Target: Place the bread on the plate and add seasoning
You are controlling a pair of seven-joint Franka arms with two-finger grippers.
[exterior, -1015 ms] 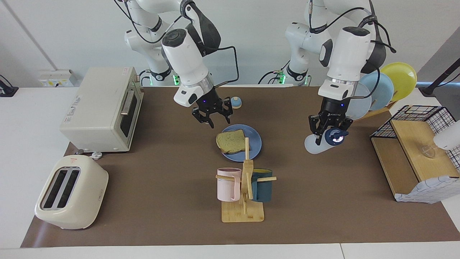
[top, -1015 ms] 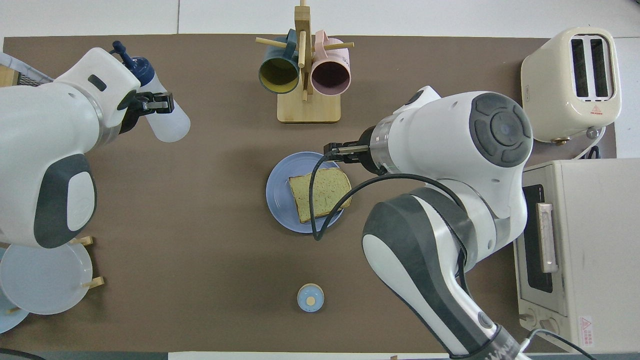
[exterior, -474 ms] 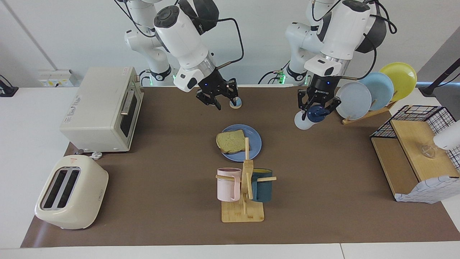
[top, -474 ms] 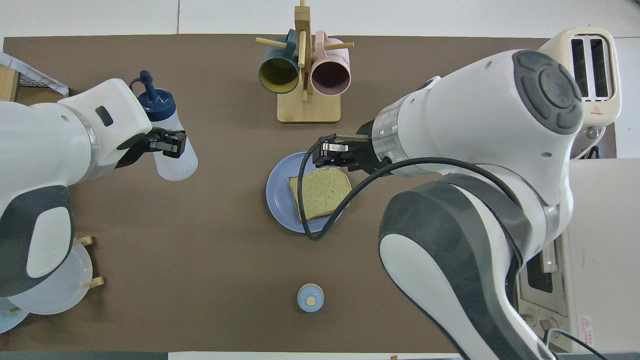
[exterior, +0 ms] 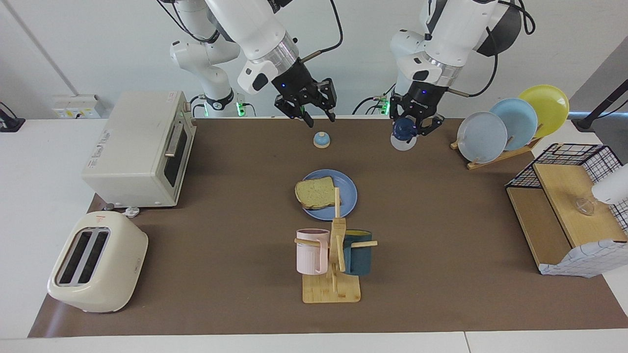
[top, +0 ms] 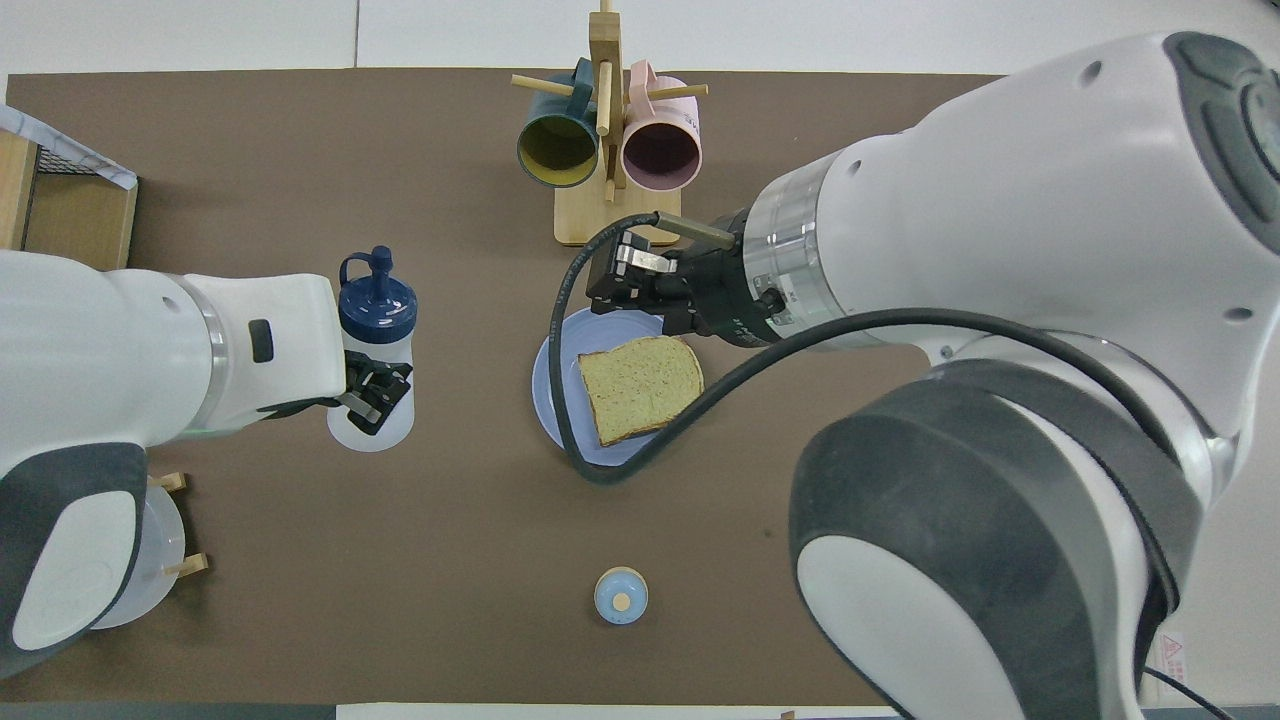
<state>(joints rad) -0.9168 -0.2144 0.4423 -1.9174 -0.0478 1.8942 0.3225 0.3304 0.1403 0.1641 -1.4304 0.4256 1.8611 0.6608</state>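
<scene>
Both arms have risen since a second ago; the left one pulled back toward its base and carried the bottle up off the counter with it. Facing view: left tool (exterior: pixel 411 128) clenched on the bottle (exterior: pixel 403 133), tilted in the air over the counter near the plate rack (exterior: pixel 495 152); right tool (exterior: pixel 310 106) empty, fingers parted, raised above the bell (exterior: pixel 321 140). Bread (exterior: pixel 315 192) lies on the plate (exterior: pixel 346 196), mid-counter by the mug stand (exterior: pixel 333 274). Overhead view: left tool (top: pixel 372 392) grips the bottle (top: pixel 372 340) around its body, cap pointing away from the robots, well apart from the plate (top: pixel 552 385); right tool (top: pixel 632 285) covers the plate's farther rim, bread (top: pixel 640 385) untouched. Risks: the tilted bottle may slip in the grip or dribble on the counter before reaching the bread; the right arm's dangling cable may snag the plate.
</scene>
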